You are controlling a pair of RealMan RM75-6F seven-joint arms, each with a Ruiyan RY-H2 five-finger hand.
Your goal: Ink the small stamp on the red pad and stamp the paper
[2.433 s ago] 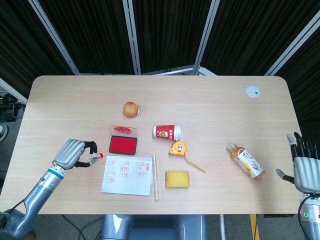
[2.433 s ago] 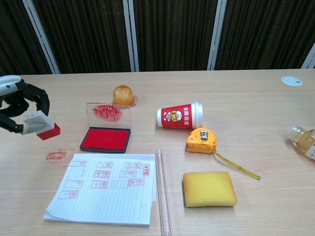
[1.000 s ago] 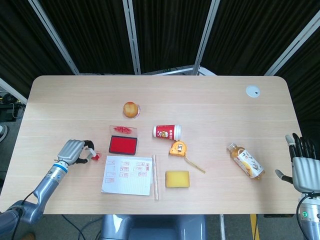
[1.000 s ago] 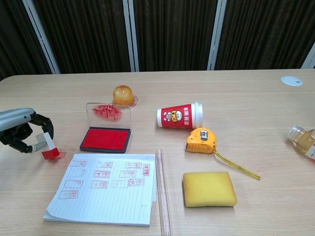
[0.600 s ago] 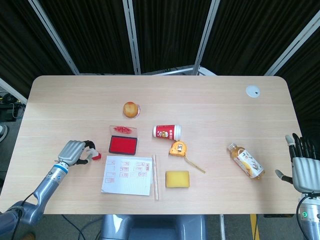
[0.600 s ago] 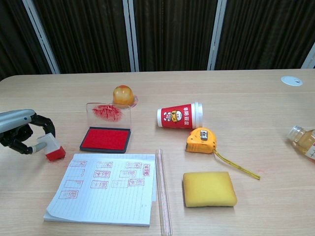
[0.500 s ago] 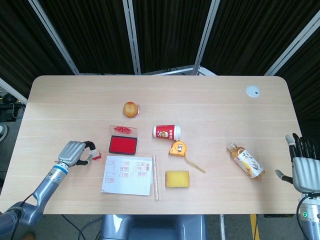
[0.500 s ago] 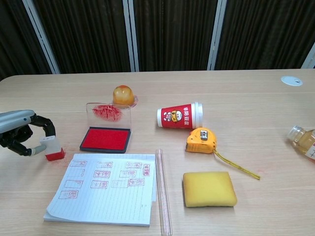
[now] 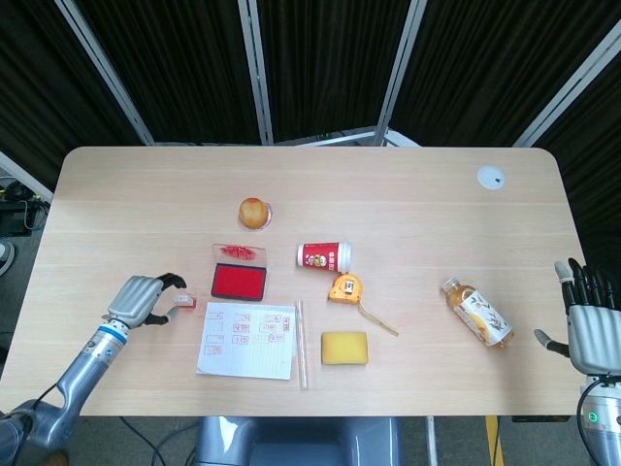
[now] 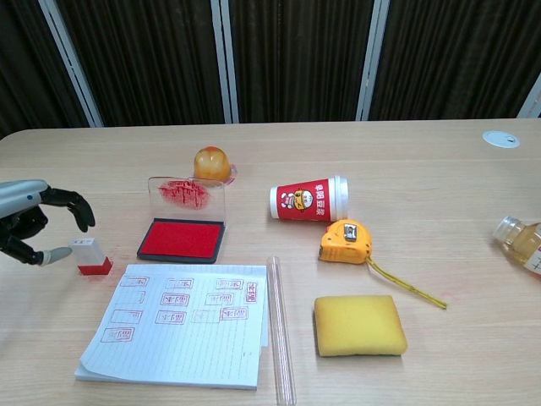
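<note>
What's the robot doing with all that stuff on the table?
It's a stamping job. The left hand has its fingers open beside the small stamp, which stands on the table left of the red pad. The paper already shows many red prints. The right hand waits, open, at the table's right edge.

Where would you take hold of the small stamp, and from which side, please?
Pinch the white upper block of the small stamp across its flat sides, coming from above and from the left, where the open left hand already is. It stands upright on its red base, so a top pinch probably suits; the red ink pad crowds its right.
</note>
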